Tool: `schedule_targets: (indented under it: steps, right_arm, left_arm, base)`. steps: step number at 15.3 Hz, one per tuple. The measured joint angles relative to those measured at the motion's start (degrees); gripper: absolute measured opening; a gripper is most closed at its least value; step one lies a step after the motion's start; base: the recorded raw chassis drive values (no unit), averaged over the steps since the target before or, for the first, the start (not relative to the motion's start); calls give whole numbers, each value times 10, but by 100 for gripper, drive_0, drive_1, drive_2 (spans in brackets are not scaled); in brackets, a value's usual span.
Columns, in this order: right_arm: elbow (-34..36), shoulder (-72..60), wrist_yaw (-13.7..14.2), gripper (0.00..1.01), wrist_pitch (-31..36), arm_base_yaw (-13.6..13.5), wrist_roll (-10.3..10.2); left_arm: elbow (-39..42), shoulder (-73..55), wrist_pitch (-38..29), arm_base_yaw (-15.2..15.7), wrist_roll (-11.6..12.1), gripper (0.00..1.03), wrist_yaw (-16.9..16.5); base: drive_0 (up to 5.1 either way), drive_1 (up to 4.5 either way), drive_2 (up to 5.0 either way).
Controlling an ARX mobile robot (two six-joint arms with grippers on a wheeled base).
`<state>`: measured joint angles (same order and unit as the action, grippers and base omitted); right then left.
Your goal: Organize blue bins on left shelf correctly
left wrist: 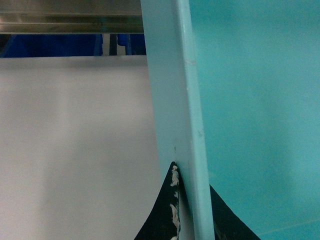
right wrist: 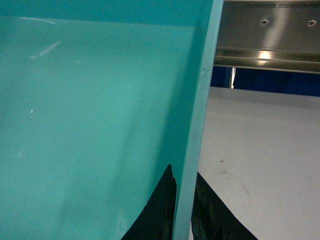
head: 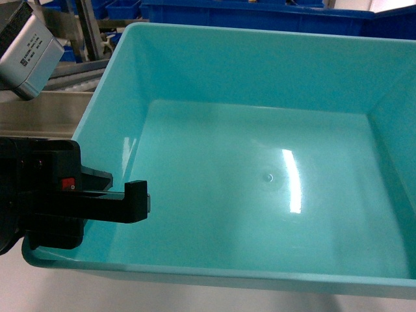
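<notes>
Bright, even overhead light. White curved glare streak on the floor of the turquoise bin, right of its centre; soft shadow under its left wall. Head view sharp, the grey box beyond the bin's upper-left corner slightly soft. Both wrist views mildly blurred close up; steel beam behind the bin shows bright reflections.

Surface: pale grey, flat, matte.
Behind: dark blue crates lined up.
Light: overhead glare, bright, white.
</notes>
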<state>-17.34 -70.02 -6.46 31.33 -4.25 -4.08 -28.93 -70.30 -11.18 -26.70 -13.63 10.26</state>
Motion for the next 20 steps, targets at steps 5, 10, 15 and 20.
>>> schedule_targets:
  steps: [5,10,15,20]
  right_arm:
    - [0,0,0,8,-1,0,0]
    - [0,0,0,8,-1,0,0]
    - [0,0,0,8,1,0,0]
    - [0,0,0,8,0,0,0]
  left_arm:
    - [0,0,1,0,0,2,0]
    - [0,0,1,0,0,2,0]
    - [0,0,0,0,1,2,0]
    - [0,0,0,0,1,2,0]
  base:
    - [-479,145,327]
    - [-495,248,248]
    - [-495,251,251]
    - [-499,246,246]
